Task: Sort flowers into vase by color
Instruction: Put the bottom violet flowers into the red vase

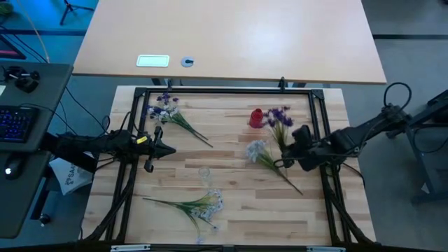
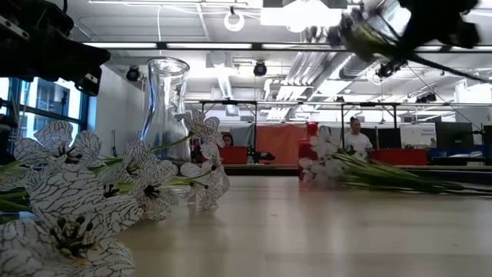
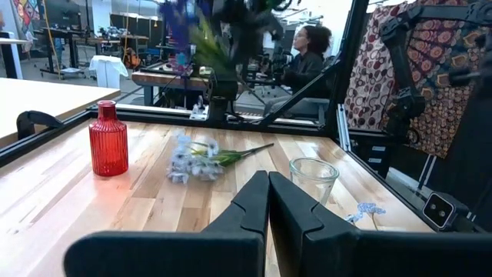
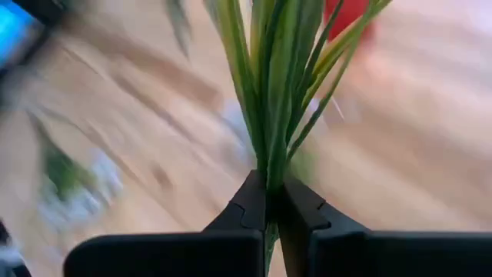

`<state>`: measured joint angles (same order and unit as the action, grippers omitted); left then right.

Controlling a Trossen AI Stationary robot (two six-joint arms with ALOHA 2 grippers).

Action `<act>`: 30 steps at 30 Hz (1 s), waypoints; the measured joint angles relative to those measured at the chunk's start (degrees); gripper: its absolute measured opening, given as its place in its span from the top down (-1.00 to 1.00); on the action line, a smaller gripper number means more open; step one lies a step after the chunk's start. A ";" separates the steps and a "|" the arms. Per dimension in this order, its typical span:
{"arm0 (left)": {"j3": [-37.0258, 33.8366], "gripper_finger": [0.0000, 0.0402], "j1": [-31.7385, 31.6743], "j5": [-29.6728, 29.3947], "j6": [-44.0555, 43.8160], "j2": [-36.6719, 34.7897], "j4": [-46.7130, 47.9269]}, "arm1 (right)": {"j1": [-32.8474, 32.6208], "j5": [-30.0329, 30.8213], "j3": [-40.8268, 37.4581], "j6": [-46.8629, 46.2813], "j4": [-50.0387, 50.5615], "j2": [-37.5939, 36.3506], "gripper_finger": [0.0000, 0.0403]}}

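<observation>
My right gripper (image 1: 287,151) is shut on a purple-blue sprig (image 1: 280,117) and holds it in the air, its blossoms close beside the red vase (image 1: 256,117). In the left wrist view this sprig (image 3: 181,23) shows high above the table. A pale sprig (image 1: 257,150) lies flat on the table under the right gripper. The clear glass vase (image 1: 204,172) stands at mid-table. Another pale bunch (image 1: 203,203) lies near the front edge. A purple and white bunch (image 1: 164,109) lies at the far left. My left gripper (image 1: 171,149) is shut and empty at the table's left. My right gripper pinches the sprig's bundle of green stems (image 4: 270,165) between its two fingers (image 4: 247,201). The stems run on away from the fingers toward the blossoms. The sprig is lifted clear of the table.
A black frame (image 1: 224,91) runs round the wooden work area. Its posts stand at the left (image 1: 129,175) and right (image 1: 329,182) sides. A larger pale table (image 1: 231,35) stands beyond the far edge. People show in the room behind.
</observation>
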<state>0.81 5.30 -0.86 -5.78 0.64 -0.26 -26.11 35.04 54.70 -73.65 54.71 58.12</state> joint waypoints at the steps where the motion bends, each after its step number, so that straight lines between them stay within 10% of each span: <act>1: 0.00 1.00 0.00 0.01 0.00 -0.02 0.00 | 0.47 2.63 -0.04 3.72 -3.64 -0.09 0.99; 11: -0.01 1.00 0.00 0.00 0.00 -0.01 -0.01 | 17.44 13.25 -0.24 38.42 -32.80 2.31 1.00; 18: -0.01 1.00 -0.01 0.00 -0.02 -0.02 -0.01 | 37.62 -19.56 -0.24 63.39 -55.38 6.70 1.00; 30: 0.00 1.00 -0.01 0.01 -0.01 -0.02 0.00 | 56.65 -34.85 -6.79 64.56 -54.79 7.31 1.00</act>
<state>0.81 5.29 -0.85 -5.79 0.62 -0.26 30.54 0.19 47.91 -9.10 -0.08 65.42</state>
